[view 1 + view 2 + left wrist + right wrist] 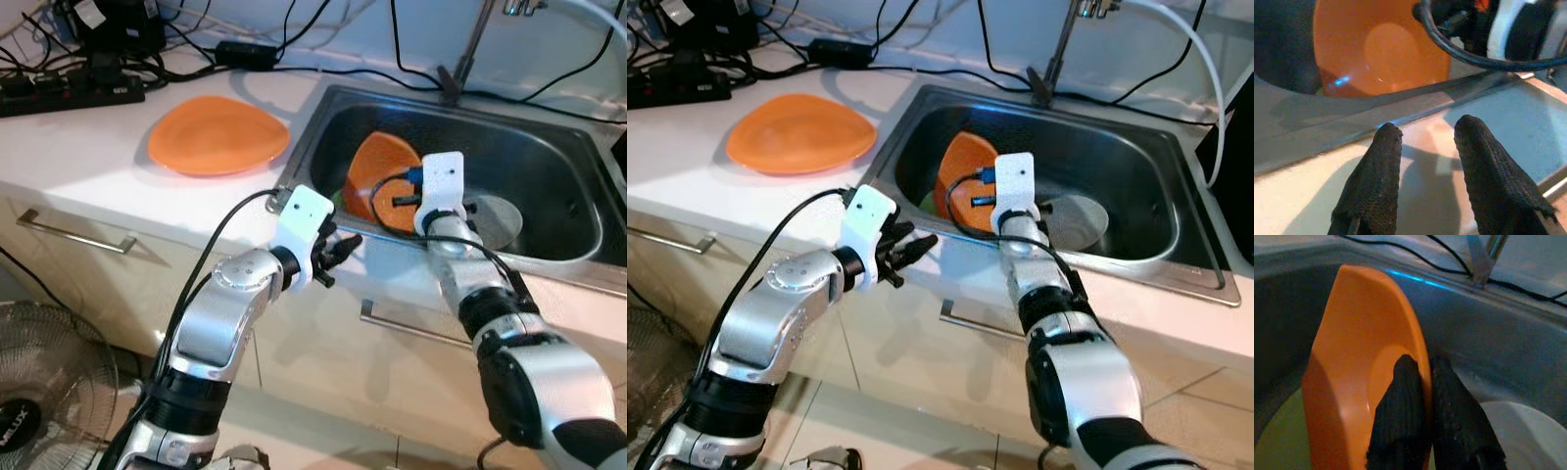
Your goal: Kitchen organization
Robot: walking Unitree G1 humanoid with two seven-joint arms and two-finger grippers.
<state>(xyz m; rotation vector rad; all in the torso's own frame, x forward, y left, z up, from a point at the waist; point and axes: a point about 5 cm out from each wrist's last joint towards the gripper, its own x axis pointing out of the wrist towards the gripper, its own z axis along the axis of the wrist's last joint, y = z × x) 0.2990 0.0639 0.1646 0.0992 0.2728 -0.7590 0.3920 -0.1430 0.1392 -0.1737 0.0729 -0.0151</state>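
The white worktop [78,147] runs left of the steel sink [549,166], which sits on the right. A flat orange plate [217,134] lies on the worktop just beside the sink's left rim. In the sink an orange bowl [1352,362] stands on edge near the left wall, a white dish [1080,217] to its right. My right pincer [1422,396] is clamped on the bowl's rim, one finger each side. My left pincer [1425,142] hovers parted and empty above the sink's near edge.
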